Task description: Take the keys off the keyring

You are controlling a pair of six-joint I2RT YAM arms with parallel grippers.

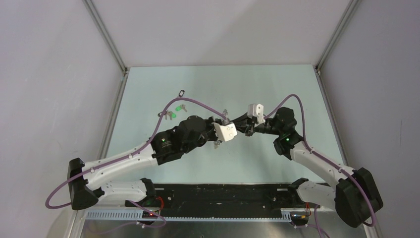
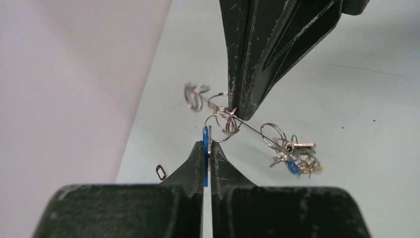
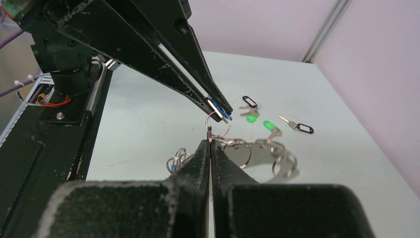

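One blue key [image 2: 205,136], left hand [image 2: 208,145] | wrist views only, not overhead

White-and-black arms [image 1: 119,163], purple cables [image 1: 195,101], scuffed black pincer fingers [image 2: 190,168], perhaps green lights [image 1: 288,140]

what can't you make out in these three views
- top view: the blue key in the left gripper and the right gripper's tip are hidden under the wrists
- left wrist view: key bunch too tangled, blurry to count
- right wrist view: keyring blurred, partly behind the right gripper
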